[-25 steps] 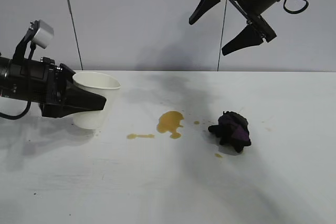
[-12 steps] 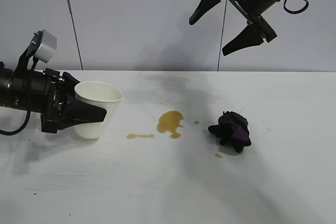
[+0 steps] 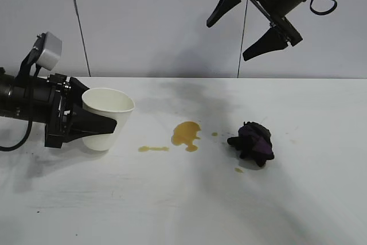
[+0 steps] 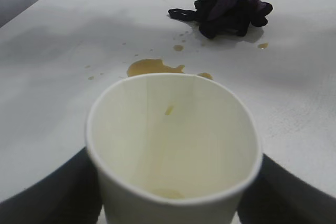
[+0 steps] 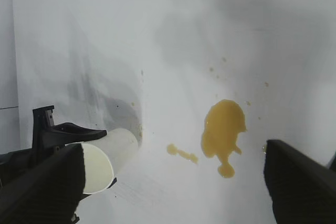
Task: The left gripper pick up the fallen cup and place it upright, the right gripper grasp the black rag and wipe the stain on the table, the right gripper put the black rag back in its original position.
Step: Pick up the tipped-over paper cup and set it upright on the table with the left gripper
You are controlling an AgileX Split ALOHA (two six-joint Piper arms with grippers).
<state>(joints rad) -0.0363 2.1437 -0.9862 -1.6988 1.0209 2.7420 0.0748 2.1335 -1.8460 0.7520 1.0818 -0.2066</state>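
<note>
Exterior view first: we see the left tool (image 3: 94,125) at the left side of the tabletop (image 3: 172,199), its two black fingers clasped on either side of the cup (image 3: 106,117). We read the cup as nearly upright, mouth up and tipped slightly, its base at or just above the tabletop; we cannot tell whether it touches. To the cup's right lies the stain (image 3: 186,134), with a smaller splash between the two, and further right the black rag (image 3: 253,142) sits bunched on the tabletop, apart from the stain. We find the right tool (image 3: 243,24) high above the rag, its fingers spread wide and holding nothing. From the left wrist we look into the cup (image 4: 173,156), where a little yellow residue clings inside, with the stain (image 4: 155,67) and rag (image 4: 226,10) beyond it. From the right wrist we see the stain (image 5: 223,129) between that tool's fingers, and the cup (image 5: 107,158) in the left tool (image 5: 68,145).
</note>
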